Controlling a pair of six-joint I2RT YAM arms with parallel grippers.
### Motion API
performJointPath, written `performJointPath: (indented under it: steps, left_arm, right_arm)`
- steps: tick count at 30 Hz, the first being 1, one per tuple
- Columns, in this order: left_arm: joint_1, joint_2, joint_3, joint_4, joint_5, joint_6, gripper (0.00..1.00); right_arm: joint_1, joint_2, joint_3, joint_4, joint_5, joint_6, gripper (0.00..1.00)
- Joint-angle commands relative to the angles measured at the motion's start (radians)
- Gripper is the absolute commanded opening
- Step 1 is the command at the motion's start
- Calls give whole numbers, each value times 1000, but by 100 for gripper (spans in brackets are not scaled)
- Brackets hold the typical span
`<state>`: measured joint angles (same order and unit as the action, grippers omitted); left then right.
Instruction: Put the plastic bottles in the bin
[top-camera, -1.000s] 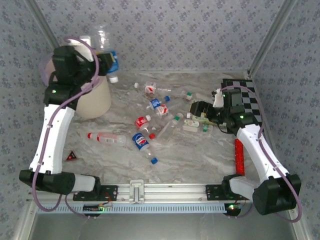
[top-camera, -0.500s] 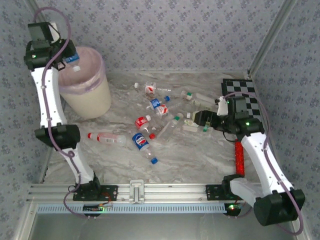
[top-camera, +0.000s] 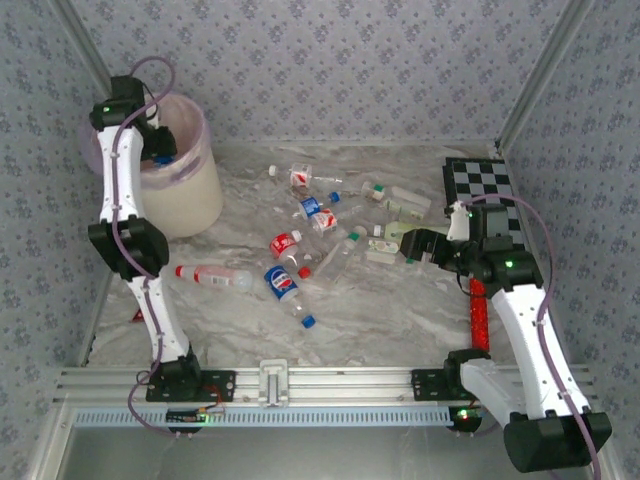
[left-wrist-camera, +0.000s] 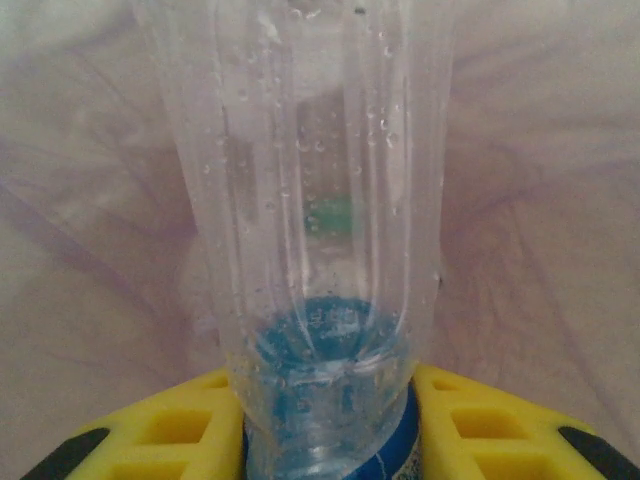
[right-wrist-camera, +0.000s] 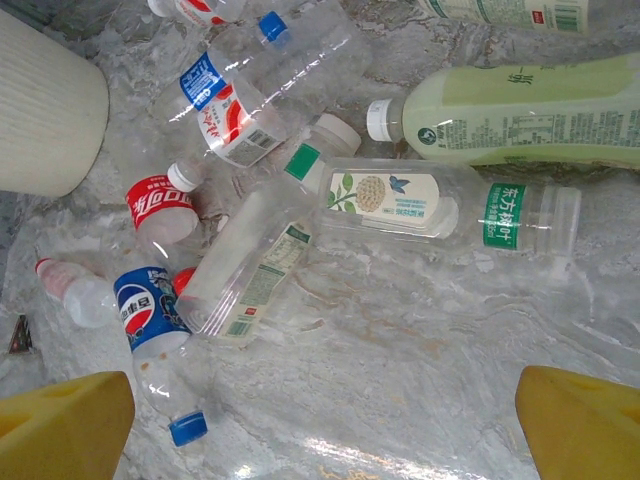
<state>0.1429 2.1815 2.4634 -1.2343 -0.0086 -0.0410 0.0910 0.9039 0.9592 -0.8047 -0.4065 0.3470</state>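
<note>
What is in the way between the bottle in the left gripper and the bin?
Nothing visible. The left gripper holds the clear bottle over the bin opening, with the pink liner right beyond it.

Cream-white bin (top-camera: 197, 205), pink-lilac bag (left-wrist-camera: 90, 220), black-and-white chequered board (top-camera: 485, 185), red cylinder (top-camera: 478, 315)

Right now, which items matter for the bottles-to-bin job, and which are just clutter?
Job:
- bin
- blue-labelled bottle, gripped by the left gripper inside the bin
- loose: Pepsi bottle, pale-green bottle, red-capped bottle and others

Clutter:
- chequered board
- red cylinder
</note>
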Motion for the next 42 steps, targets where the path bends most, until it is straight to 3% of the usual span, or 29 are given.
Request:
performJointPath:
  steps: [1,6,12,16,20,22,25,28,36,42]
  left_arm:
    - [-4,11,-59,8,11,40,0]
    - [-10,67,-86,14,43,38,0]
    - [-35,82,-195,78,3,47,20]
    - [-38,87,-231,103,13,41,42]
    - [-40,72,-262,108,22,36,53]
    - [-44,54,-276,114,23,41,67]
    - [-47,31,-272,109,13,50,86]
    - [-51,-2,-263,96,12,57,99]
    - [-76,-134,-180,51,-88,68,99]
    - [-104,-273,-144,33,-202,92,99]
  right_arm:
    - [-9,2,-6,15,21,-2,100]
    - [-12,6,-5,9,39,0,100]
    - [-26,-5,-35,9,51,33,100]
    - [-51,4,-33,1,98,64,100]
    - [-83,5,-49,-4,135,115,100]
    - [-97,1,-65,4,158,160,100]
    - [-109,2,-79,25,259,265,100]
    - [-115,10,-86,9,345,424,100]
    - [-160,12,-173,145,198,813,100]
    - [-146,79,-218,199,165,918,100]
